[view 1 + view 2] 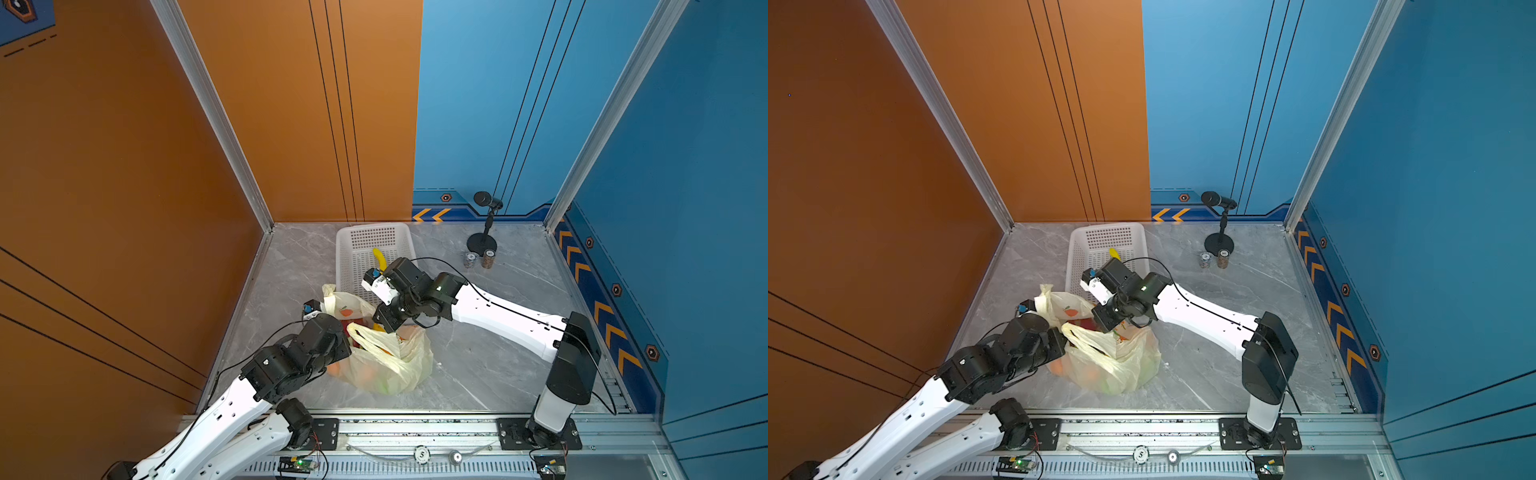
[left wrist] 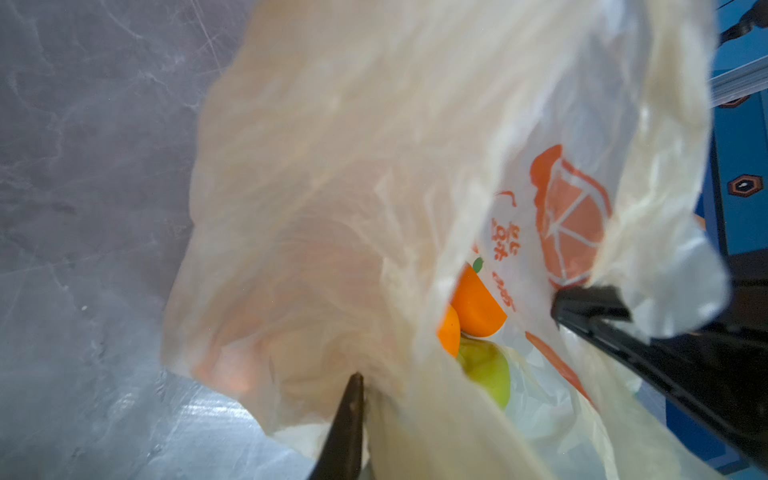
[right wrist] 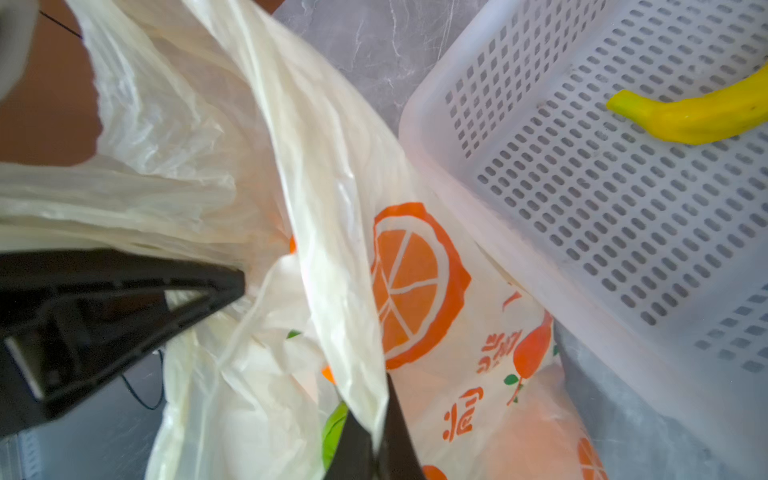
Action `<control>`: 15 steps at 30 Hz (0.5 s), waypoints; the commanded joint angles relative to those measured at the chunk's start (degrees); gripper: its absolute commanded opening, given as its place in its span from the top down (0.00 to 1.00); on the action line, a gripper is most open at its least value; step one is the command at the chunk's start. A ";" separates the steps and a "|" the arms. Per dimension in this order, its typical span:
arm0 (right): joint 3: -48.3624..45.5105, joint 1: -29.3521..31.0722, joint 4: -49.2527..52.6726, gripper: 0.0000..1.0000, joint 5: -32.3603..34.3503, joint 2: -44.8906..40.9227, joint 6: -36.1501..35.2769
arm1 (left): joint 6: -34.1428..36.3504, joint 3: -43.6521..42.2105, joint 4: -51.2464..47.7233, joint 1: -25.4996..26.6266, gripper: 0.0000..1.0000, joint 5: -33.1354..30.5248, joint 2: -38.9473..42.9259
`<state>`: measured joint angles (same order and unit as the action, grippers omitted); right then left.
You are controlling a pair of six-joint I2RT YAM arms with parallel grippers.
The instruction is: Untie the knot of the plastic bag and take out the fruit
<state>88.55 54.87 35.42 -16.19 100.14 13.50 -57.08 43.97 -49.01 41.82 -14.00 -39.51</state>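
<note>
Your plastic bag (image 1: 388, 361) sits on the grey marble tabletop (image 1: 498, 357), a little left of the middle and toward the near edge, its mouth turned up and gaping between your two arms. Through the thin pale-yellow film you can see the fruit (image 2: 478, 309): an orange and, just beside it, a green fruit (image 2: 488, 372) in the left wrist view, with a red piece (image 1: 354, 323) showing at the mouth in a top view. One loop handle (image 1: 376, 343) lies slack as a pale strip across the near side of the opening. Your left claw (image 2: 356, 386) is closed, its fingers pinching a fold of the bag's wall on the left side. Your right claw (image 3: 376, 409) is closed as well, nipping a strip of the bag's edge at the far right of the mouth, beside the printed orange slice (image 3: 409, 286). The two claws are near each other but apart. Just beyond the bag stands a white perforated basket (image 1: 344, 253) with a banana (image 1: 379, 258) lying in it; the bag's plastic lies against the basket's near wall. Well off to the far right stand a microphone (image 1: 485, 224) on a round base and two small cans (image 1: 471, 260) side by side just in front of it.
</note>
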 commanded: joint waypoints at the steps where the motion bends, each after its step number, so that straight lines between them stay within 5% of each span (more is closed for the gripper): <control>1: -4.54 -0.54 -2.98 1.00 6.22 -5.63 2.95 | 2.34 2.89 -4.74 -0.86 0.99 -2.94 0.81; 15: -25.71 -10.70 -7.32 1.00 22.34 -28.70 14.79 | 10.39 7.59 -12.05 -9.99 1.00 -2.18 3.28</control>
<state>65.45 46.98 28.18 0.82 75.29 23.99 -49.80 49.82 -58.35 33.58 -16.51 -36.69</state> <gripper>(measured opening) 0.047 0.045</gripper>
